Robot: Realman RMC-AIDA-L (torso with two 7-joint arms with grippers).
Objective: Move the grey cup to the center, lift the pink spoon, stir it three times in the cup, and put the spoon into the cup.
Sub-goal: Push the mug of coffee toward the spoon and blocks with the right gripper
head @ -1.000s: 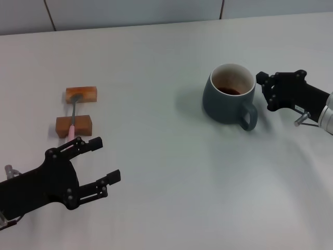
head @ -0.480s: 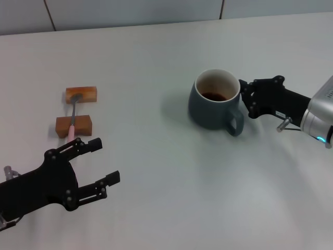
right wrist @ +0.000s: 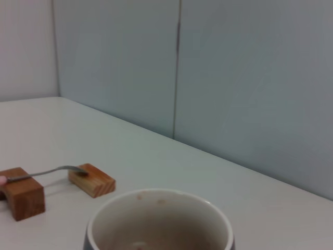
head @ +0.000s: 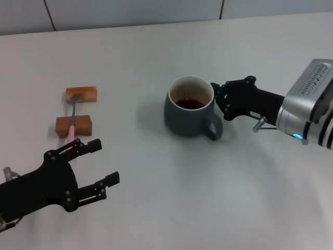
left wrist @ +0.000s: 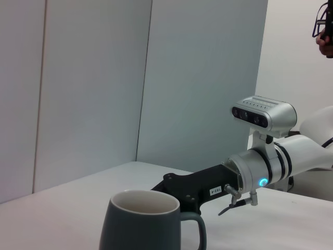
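The cup [head: 189, 106] is hiding the right gripper's [head: 217, 98] fingertips, so their contact is staying unreadable. The left wrist picture's edge is cutting off the cup's base, and the right wrist's is cutting everything below its rim. Left of the left gripper [head: 96, 161], that arm is running out of view.

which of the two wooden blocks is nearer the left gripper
The nearer wooden block, under the pink spoon's handle end, lies closer to the left gripper. The farther block holds the bowl end.

The white desk [head: 156, 208] carries a grey cup [head: 188, 114] near its middle, loop handle toward 4 o'clock. Well apart, toward 9 o'clock, two wooden blocks [head: 74, 125] sit one behind the other, the farther one [head: 81, 94] at 12 o'clock of the nearer. A pink spoon [head: 73, 115] bridges both blocks.
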